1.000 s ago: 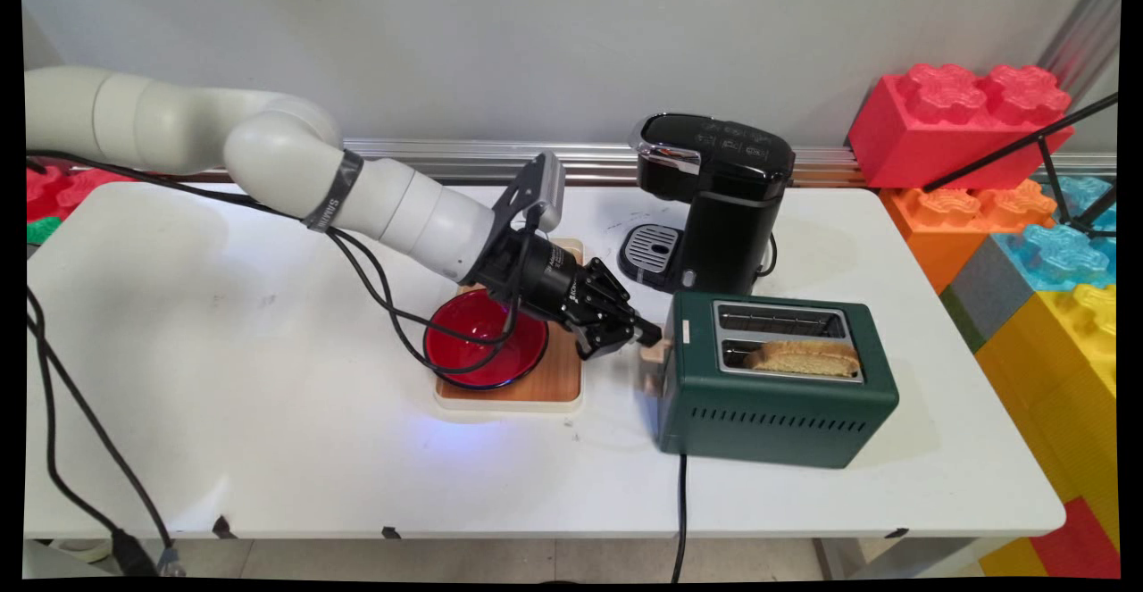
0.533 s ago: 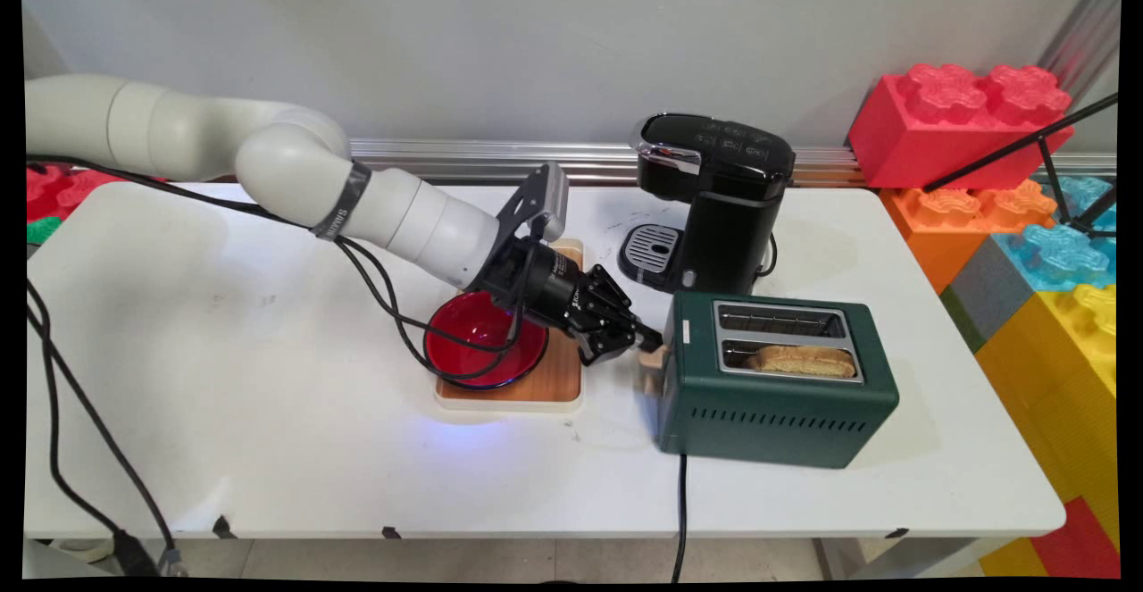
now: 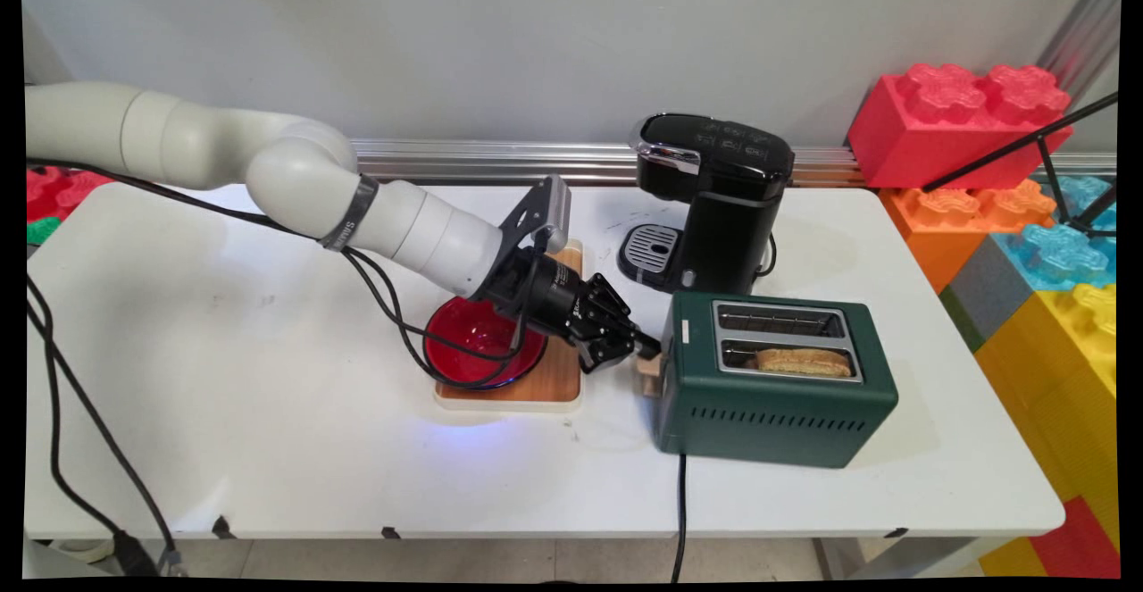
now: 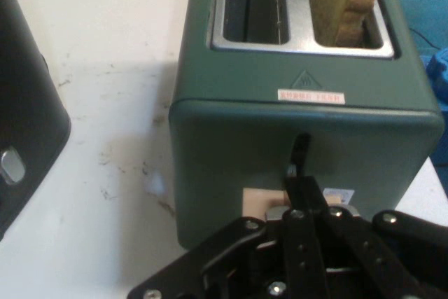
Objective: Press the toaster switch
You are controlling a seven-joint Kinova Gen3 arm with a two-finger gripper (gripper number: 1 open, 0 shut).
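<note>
- Broadly, white table (image 3: 223,413) is flat, matte and scuffed; big plastic toy bricks (image 3: 955,119), red and orange, are stacked off its 2 o'clock corner
- Dark green toaster (image 3: 777,404) is a boxy metal shell w/ rounded edges, vent slits and two steel-rimmed slots; it sits at 4 o'clock from table centre, cord hanging off the near edge
- Glossy black coffee machine (image 3: 714,208), w/ round drip grille, stands just beyond the toaster at its 11 o'clock
- Wooden board (image 3: 563,378) on a pale base lies near the toaster at its 9 o'clock; shiny red bowl (image 3: 464,351) sits on it
- Gripper (image 3: 650,343) reaches in from 10 o'clock; its jaws are clenched together w/ nothing between them, tips resting on top of the lever
- Bread slice (image 3: 804,362), tan and porous, sits low in the near slot
- Pale wooden lever tab (image 3: 650,376) juts from the toaster's left end face, low in its black slot
- Judgement: contact is narrow and the tab smooth, so tips should stay centred on it and push straight along the slot, else they slide off
</note>
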